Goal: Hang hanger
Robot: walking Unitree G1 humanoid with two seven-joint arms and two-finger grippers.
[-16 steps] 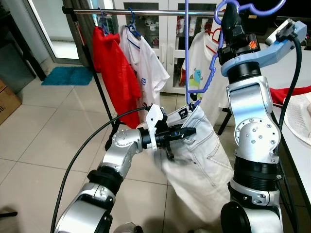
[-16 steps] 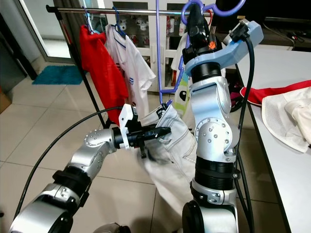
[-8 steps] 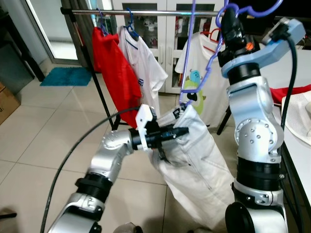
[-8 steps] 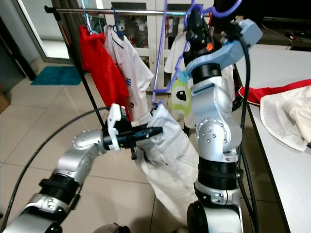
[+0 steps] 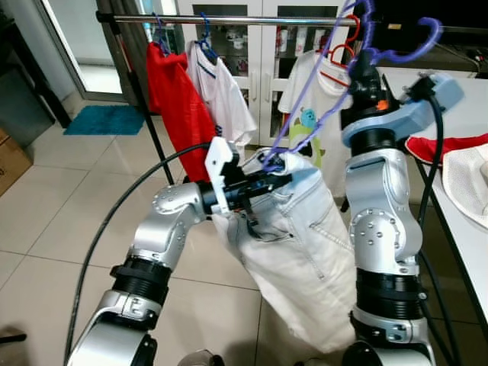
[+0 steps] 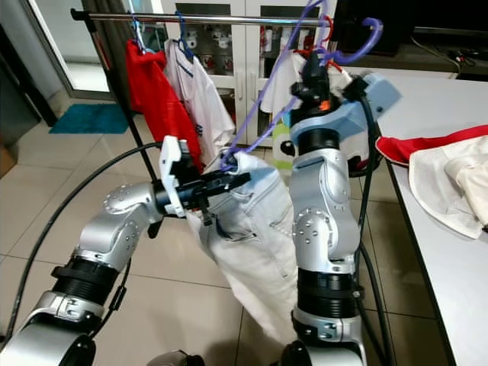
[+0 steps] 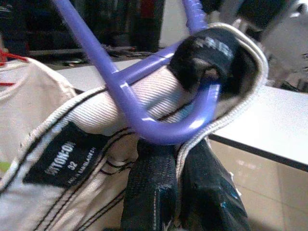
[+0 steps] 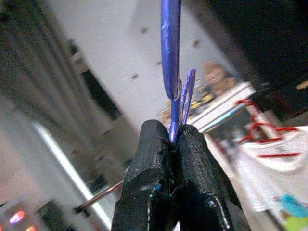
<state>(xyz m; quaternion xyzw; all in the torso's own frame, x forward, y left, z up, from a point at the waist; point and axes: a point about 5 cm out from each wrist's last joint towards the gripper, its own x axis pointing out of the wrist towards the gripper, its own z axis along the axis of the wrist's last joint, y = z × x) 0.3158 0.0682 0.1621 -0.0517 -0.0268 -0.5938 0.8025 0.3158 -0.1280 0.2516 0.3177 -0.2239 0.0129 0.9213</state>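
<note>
Left eye view: purple hanger (image 5: 320,122) tilted below the clothes rail (image 5: 229,18), hook not yet over it. Right pincer (image 5: 364,70) held high just under the rail, bringing the hook down. Left pincer (image 5: 276,177) lower down, lifting the white jeans (image 5: 305,252) so nothing drags.

Right eye view: red shirt (image 6: 156,95) and white shirt (image 6: 200,91) already hung on the rail, leaving room beside them.

Left wrist view: fingers (image 7: 149,192) pinched shut on the waistband, right under the hanger's bend.

Right wrist view: fingers (image 8: 154,192) squeezed tight on the thin purple wire.
</note>
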